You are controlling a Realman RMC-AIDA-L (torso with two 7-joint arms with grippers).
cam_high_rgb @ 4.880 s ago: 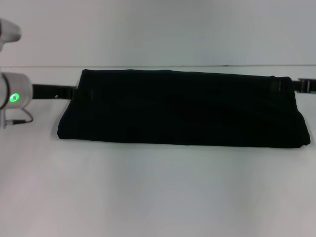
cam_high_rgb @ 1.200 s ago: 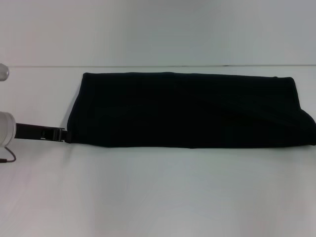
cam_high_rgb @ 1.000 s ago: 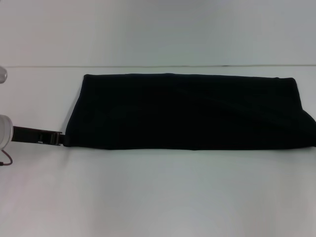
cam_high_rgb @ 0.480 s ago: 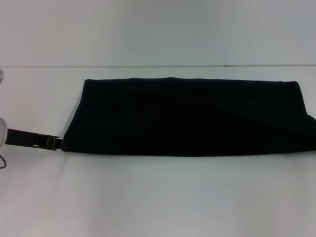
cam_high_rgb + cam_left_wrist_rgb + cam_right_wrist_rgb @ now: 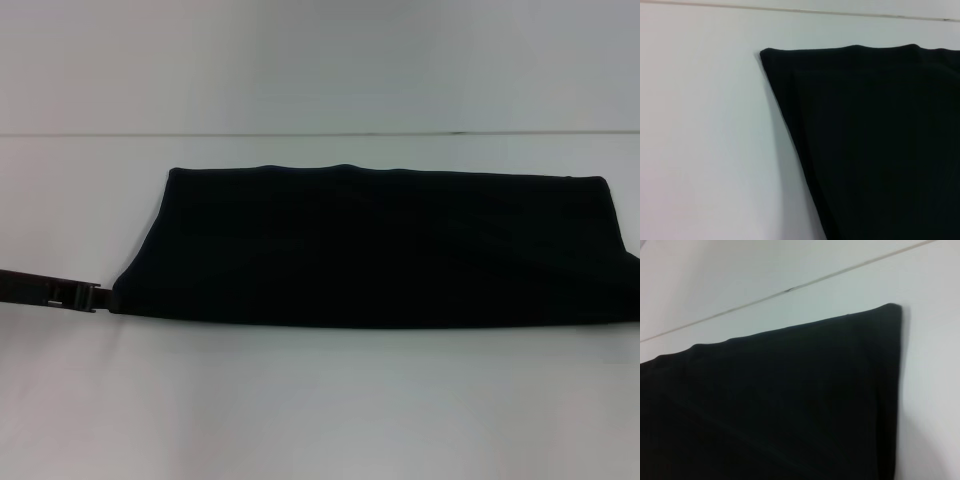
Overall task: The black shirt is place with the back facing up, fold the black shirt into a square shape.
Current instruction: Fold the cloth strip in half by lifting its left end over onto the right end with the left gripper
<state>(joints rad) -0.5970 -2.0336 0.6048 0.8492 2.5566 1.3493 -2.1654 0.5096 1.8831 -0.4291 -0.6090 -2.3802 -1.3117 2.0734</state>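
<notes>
The left pincer (image 5: 100, 297) lay low on the white bench (image 5: 320, 400), reaching in from the robot's left with its tip at the near left corner of the black shirt (image 5: 380, 245); the tip met the cloth edge there, but whether its fingers were closed on the fabric or merely beside it could not be told. The right pincer did not show in any view, though its wrist camera looked down on the shirt's far right corner (image 5: 892, 310), so that arm seemed to sit at the opposite near corner. The shirt itself lay across the middle of the bench as a long, narrow band, already doubled lengthwise, with its far edge slightly wavy and no lettering showing. Judged from this, the lengthwise folding was done or being settled, and the band was not yet a square. The next move would call for bringing one end over the other, keeping the edges lined up so the layers did not slide apart. No container was anywhere in view.
</notes>
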